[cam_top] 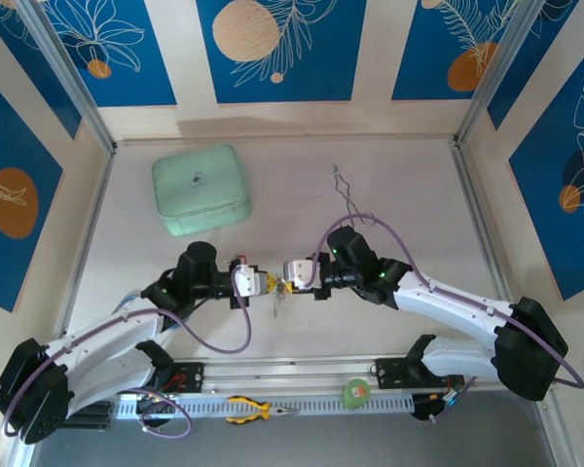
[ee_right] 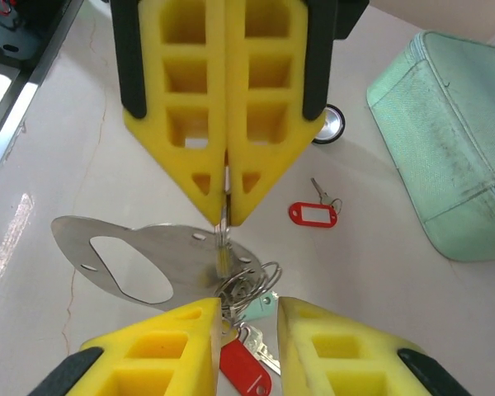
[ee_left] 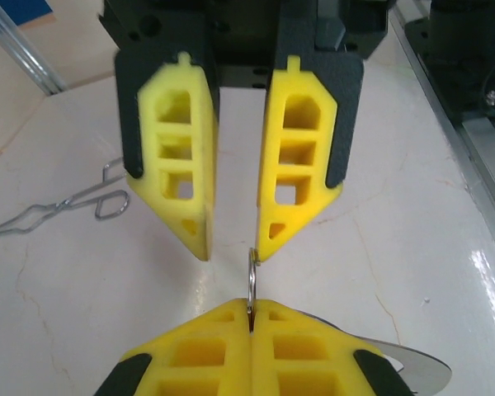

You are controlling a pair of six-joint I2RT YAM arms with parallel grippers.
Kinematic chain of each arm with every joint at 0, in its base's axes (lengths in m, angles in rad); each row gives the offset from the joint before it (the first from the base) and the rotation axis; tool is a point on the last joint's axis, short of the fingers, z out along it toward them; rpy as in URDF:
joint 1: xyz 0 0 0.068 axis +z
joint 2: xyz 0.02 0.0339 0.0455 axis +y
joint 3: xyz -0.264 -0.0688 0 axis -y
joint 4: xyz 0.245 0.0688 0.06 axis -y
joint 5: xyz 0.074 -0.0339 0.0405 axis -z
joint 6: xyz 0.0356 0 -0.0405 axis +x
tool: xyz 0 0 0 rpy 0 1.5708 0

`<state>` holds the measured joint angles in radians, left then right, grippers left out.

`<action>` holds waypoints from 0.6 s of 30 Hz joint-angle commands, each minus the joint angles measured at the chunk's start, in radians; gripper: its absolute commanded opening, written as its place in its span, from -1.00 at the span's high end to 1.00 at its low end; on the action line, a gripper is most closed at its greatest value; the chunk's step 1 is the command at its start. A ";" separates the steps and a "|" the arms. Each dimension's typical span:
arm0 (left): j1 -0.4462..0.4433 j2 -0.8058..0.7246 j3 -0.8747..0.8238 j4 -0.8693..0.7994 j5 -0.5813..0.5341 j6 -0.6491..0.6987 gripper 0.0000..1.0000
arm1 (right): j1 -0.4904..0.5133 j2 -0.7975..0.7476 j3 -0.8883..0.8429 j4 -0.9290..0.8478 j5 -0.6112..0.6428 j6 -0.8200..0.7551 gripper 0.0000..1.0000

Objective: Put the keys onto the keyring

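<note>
Left gripper (ee_right: 225, 210) clamped on thin ring of keyring (ee_right: 132, 256); its flat plate runs sideways from pinch. Right gripper (ee_right: 247, 309) jaws apart, key bunch (ee_right: 243, 285) hanging between them. Loose red-tag key (ee_right: 313, 213) on table (ee_right: 379, 297), beside left fingers on mint case (ee_right: 445, 140) side. Right gripper likely to close on keyring.

Keyring (ee_right: 175, 247) brushed metal; table (ee_right: 379, 272) glossy, veined.

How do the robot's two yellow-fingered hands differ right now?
The left gripper has its jaws shut; the right gripper has them apart. The left pinches the keyring's thin metal; the right grips nothing, and the keys sit between its jaws. Both have yellow lattice fingers and face each other.
</note>
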<state>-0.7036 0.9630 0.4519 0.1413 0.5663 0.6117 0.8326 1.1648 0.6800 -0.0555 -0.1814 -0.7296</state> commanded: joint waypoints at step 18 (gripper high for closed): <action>-0.039 -0.004 0.060 -0.066 -0.070 0.046 1.00 | 0.059 0.048 0.064 -0.036 0.028 -0.060 0.99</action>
<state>-0.7330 0.9649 0.4763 0.0849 0.5060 0.6380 0.8818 1.1973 0.7200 -0.0906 -0.1661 -0.7692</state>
